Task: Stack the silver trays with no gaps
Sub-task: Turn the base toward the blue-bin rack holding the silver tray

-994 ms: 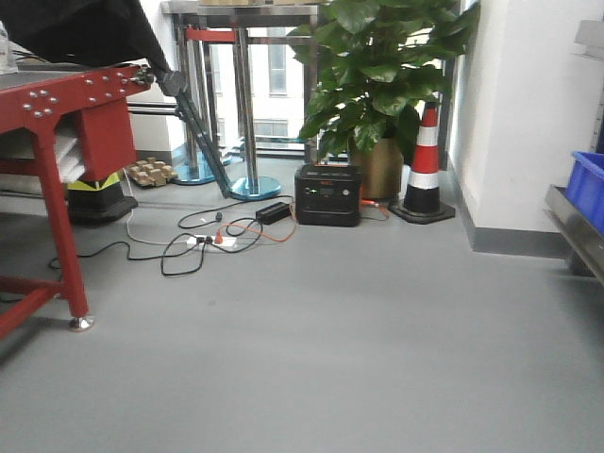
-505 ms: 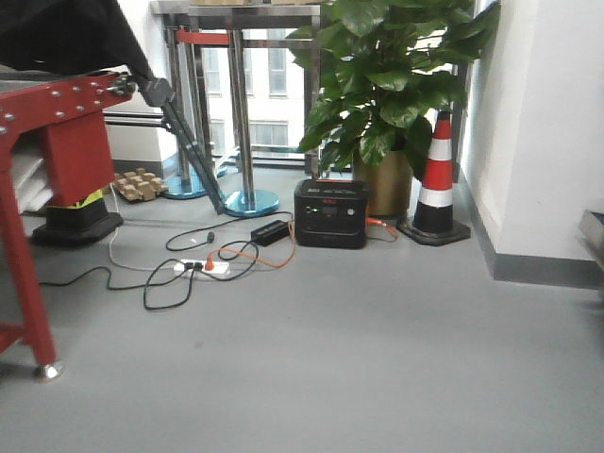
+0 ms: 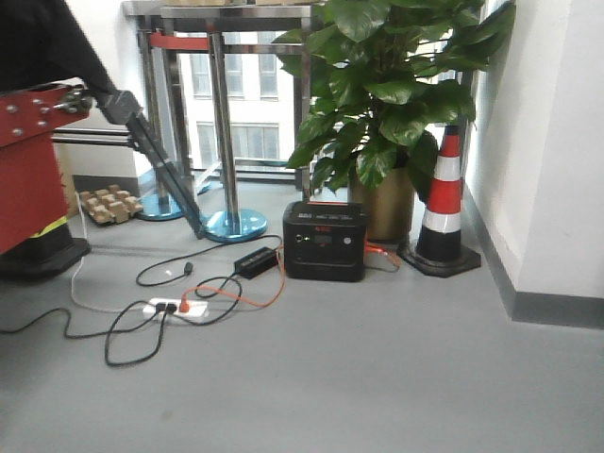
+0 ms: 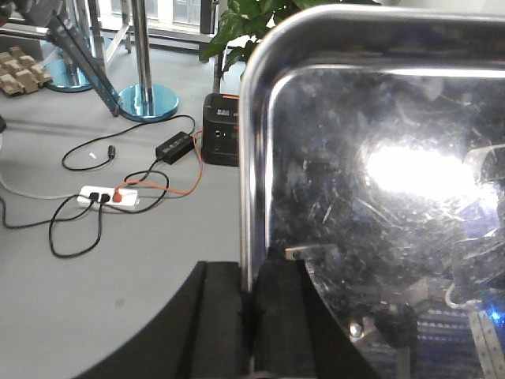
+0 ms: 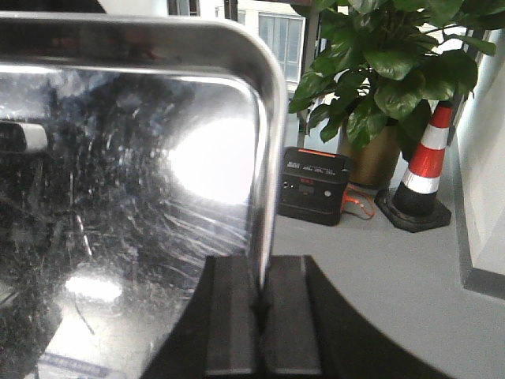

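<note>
Silver tray (image 4: 379, 174) fills most of both wrist views, up in the air over the gray floor (image 3: 377, 377), and no worktop shows under it. The left tool (image 4: 251, 276) is pinched tight on the thin rim, one finger inside and one outside. The right tool (image 5: 260, 272) is pinched on a rim the same way. It looks like one tray held from two sides, but I cannot be sure it is not two. I think the step now is carrying, since no other tray shows to stack on. To do it well, both tools should grip hard and move together, so the tray stays flat and does not twist or slip. Once over the next tray, the corners should line up first. Then the tray should go down level, not tipped, so it sinks in with no gap. Nothing lies in the tray. Its shiny bottom shows only scratches and a bright patch of light. Some small bits show low in the left view, and I cannot tell if they are real or just mirrored. Across the room, a gold pot (image 3: 387, 203) holds a big green plant (image 3: 396, 85).
</note>
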